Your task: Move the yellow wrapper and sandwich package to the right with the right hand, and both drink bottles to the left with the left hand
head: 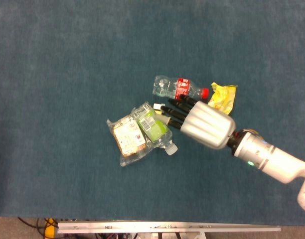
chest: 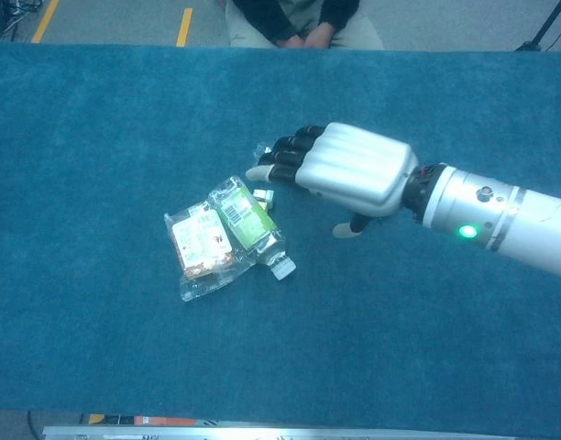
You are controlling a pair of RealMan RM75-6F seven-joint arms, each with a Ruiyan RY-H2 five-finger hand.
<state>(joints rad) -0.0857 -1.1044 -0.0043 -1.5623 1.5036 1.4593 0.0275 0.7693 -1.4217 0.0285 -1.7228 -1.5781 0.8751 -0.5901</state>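
Note:
My right hand (head: 202, 124) (chest: 349, 171) hovers open over the middle of the table, fingers stretched toward the sandwich package (head: 126, 136) (chest: 200, 244), holding nothing. A green-labelled bottle (head: 155, 127) (chest: 248, 226) lies against the package's right side. The red-labelled bottle (head: 176, 88) lies on its side just beyond my fingers; the hand hides it in the chest view. To its right sits the crumpled yellow wrapper (head: 223, 97), behind my hand, also hidden in the chest view. My left hand is out of sight.
A small white and green cube (head: 158, 107) (chest: 263, 196) lies between the two bottles. Blue cloth (head: 68, 64) covers the table. A seated person (chest: 294, 18) is at the far edge. The near table rail (head: 167, 227) runs along the bottom.

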